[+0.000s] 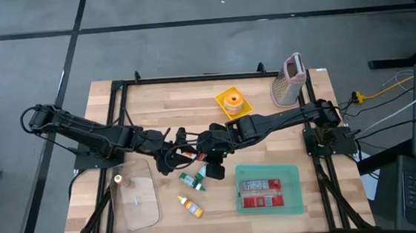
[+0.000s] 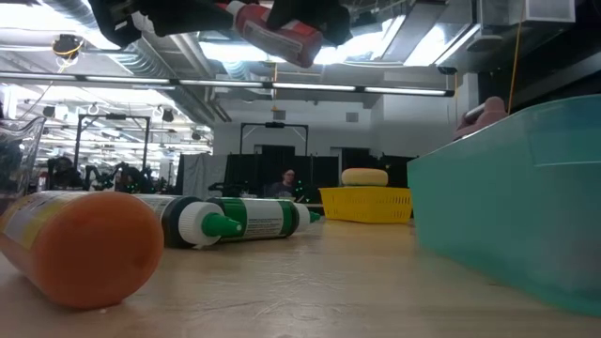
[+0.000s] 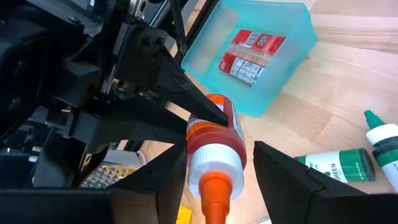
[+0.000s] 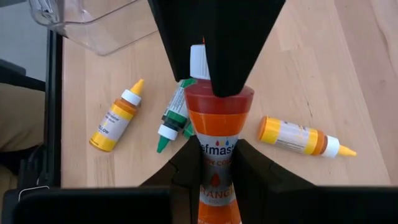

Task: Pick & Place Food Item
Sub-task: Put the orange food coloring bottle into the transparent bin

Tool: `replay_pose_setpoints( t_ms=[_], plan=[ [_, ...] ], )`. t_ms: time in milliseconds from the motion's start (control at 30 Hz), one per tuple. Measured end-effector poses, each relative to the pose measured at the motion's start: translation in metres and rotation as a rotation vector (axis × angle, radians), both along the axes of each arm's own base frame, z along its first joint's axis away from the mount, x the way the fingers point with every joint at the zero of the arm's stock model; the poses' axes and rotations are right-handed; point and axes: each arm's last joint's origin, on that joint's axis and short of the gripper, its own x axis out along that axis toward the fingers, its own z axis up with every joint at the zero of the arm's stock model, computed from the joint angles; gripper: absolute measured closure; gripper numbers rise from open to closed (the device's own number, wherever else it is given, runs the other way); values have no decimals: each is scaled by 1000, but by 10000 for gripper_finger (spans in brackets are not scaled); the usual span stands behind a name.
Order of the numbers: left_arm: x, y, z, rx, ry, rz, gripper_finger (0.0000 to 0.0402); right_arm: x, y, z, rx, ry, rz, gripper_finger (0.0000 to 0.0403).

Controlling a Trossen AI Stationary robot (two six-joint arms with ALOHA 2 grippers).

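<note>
Bottle of orange food colour (image 3: 214,140) hanging in the air over the middle of the table, not touching the wood. Being pinched tight around its fat body by the right gripper (image 4: 214,152). Poking its pointy cap end between the fingers of the left gripper (image 3: 214,165), spread wide with gaps on both sides, gripping nothing. Probably feeling light, smooth and a bit squishy, so maybe slipping or squirting if squeezed hard. Best taking hold around the firm white neck or the labelled middle, never the thin tip. Sitting at 4 o'clock from the bottle, teal bin (image 1: 299,191).
</note>
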Motion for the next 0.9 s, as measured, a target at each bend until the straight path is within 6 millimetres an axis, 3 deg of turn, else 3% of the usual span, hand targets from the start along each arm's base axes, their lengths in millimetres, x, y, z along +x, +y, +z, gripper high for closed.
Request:
replay_pose_setpoints(
  t_ms=[367, 733, 900],
  plan=[
    [0, 2, -1, 9, 10, 17, 270, 0, 1, 0, 13, 1, 9, 335],
    [0, 3, -1, 21, 9, 34, 285, 0, 1, 0, 13, 3, 12, 333],
    [0, 3, -1, 20, 14, 39, 285, 0, 1, 0, 11, 2, 15, 286]
  ],
)
